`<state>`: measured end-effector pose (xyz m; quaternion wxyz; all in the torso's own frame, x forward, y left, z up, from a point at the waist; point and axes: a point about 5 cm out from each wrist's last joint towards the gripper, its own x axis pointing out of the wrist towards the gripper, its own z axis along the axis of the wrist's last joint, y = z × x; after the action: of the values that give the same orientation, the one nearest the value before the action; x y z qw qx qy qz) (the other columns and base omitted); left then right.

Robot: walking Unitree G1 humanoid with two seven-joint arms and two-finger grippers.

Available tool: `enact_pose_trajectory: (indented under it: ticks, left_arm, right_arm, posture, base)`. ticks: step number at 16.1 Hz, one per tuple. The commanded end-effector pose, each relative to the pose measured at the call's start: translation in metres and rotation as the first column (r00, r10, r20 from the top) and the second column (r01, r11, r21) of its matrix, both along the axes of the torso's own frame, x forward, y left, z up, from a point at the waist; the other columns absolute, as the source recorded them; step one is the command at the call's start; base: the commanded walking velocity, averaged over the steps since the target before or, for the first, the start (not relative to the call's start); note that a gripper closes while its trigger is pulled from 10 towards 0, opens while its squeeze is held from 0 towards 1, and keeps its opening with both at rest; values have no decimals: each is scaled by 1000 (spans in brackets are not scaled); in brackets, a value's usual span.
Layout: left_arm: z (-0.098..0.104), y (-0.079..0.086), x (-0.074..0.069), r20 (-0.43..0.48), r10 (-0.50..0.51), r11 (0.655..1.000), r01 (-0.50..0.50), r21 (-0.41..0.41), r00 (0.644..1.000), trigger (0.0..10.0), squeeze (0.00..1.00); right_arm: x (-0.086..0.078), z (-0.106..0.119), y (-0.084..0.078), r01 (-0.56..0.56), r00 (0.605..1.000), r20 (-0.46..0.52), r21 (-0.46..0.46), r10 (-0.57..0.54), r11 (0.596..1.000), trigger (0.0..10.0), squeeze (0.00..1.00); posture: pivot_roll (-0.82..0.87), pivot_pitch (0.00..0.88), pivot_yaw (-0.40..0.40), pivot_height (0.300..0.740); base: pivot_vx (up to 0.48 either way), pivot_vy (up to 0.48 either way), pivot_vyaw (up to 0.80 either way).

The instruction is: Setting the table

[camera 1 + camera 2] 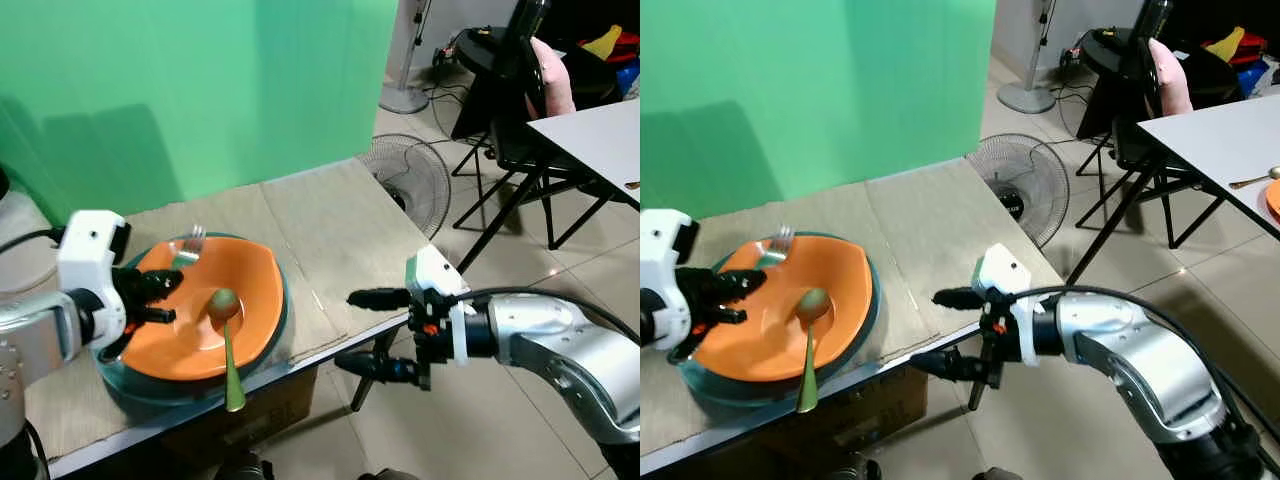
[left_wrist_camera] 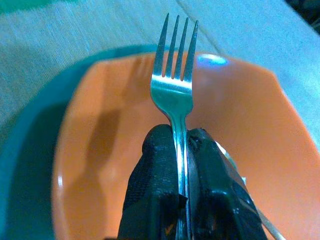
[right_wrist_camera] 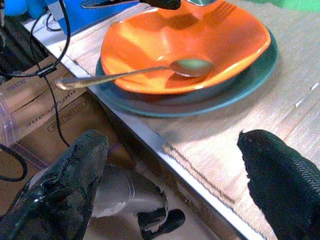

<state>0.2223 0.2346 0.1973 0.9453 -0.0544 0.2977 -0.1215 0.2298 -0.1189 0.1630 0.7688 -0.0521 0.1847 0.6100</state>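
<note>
A square orange plate rests on a larger teal plate on the tan table top. My left gripper reaches over the orange plate's left side and is shut on a silver fork, whose tines point toward the plate's far rim. A gold spoon lies with its bowl in the plate and its handle over the front rim. My right gripper hangs open off the table's front right edge, apart from the plates.
A green screen backs the table. A cardboard box and cables sit under the table. To the right are a floor fan, a black chair and a white table holding a spoon.
</note>
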Motion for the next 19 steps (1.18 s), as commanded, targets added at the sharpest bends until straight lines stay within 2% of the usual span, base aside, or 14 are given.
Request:
enact_pose_trajectory:
  ticks: [1, 4, 5, 6, 7, 8, 9, 10, 12, 14, 15, 16, 18, 19]
  left_arm:
    - [12, -5, 1, 64, -25, 999, 27, -19, 998, 0, 0]
    - [40, -17, 3, 232, -63, 997, 73, -36, 971, 0, 0]
    - [65, -34, 7, 417, -77, 997, 69, 33, 905, 0, 0]
    - [71, -39, 8, 471, -81, 996, 60, 58, 879, 0, 0]
    - [78, -47, 9, 542, -72, 995, 26, 93, 837, 627, 0]
    - [82, -55, 6, 596, -89, 987, -12, 163, 798, 2667, 0]
    - [82, -57, 5, 610, -95, 982, -26, 186, 787, 2667, 0]
    - [87, -53, 0, 648, -39, 974, -117, 195, 761, 10000, 0]
    - [93, -45, -3, 657, 9, 956, -198, 215, 754, 10000, 0]
    - [101, -40, -3, 708, 47, 948, -254, 190, 705, 10000, 0]
    - [97, -41, -4, 720, 61, 947, -268, 176, 691, 10000, 0]
    - [89, -43, -5, 703, 109, 942, -300, 154, 703, 10000, 0]
    - [84, -46, -11, 695, 121, 928, -330, 174, 708, 10000, 0]
    - [81, -46, -12, 689, 146, 925, -346, 160, 710, 10000, 0]
  right_arm:
    - [4, 6, -1, 14, 1000, 23, 25, -14, 1000, 10000, 0]
    - [8, 12, -5, 84, 995, 47, 80, -87, 993, 10000, 0]
    - [13, 18, -7, 217, 969, 82, 157, -232, 964, 10000, 0]
    - [15, 20, -8, 256, 957, 91, 185, -276, 949, 10000, 0]
    - [17, 21, -9, 343, 926, 86, 208, -366, 916, 10000, 0]
    - [20, 24, -8, 440, 880, 68, 257, -470, 860, 10000, 0]
    - [21, 26, -8, 468, 862, 68, 273, -502, 841, 10000, 0]
    - [23, 35, -3, 520, 823, 55, 327, -565, 789, 10000, 0]
    - [26, 42, 3, 536, 802, 57, 372, -595, 758, 10000, 0]
    - [25, 46, 12, 539, 795, 64, 383, -604, 750, 10000, 0]
    - [21, 40, 14, 544, 793, 62, 377, -607, 749, 10000, 0]
    - [20, 36, 12, 565, 785, 45, 360, -618, 743, 10000, 0]
    - [21, 37, 12, 611, 761, -34, 374, -648, 698, 10000, 0]
    - [22, 34, 11, 615, 756, -21, 365, -654, 699, 10000, 0]
  posture:
    - [46, 6, -25, 740]
    - [46, 5, -22, 740]
    - [44, 7, -20, 740]
    - [44, 7, -20, 740]
    - [41, 9, -17, 740]
    - [36, 11, -19, 740]
    - [36, 11, -20, 740]
    - [30, 1, -24, 740]
    - [45, 12, -16, 740]
    - [32, 19, -7, 740]
    - [33, 23, 2, 740]
    - [54, 18, -28, 740]
    - [51, 23, -17, 740]
    - [59, 31, -24, 740]
  base:
    - [0, 0, 0]
    - [0, 0, 0]
    - [0, 0, 0]
    - [0, 0, 0]
    - [0, 0, 0]
    - [0, 0, -756]
    - [0, 0, -756]
    - [0, 0, -763]
    - [0, 0, -759]
    - [0, 0, -759]
    - [0, 0, -756]
    - [0, 0, -756]
    - [0, 0, -597]
    - [0, 0, 0]
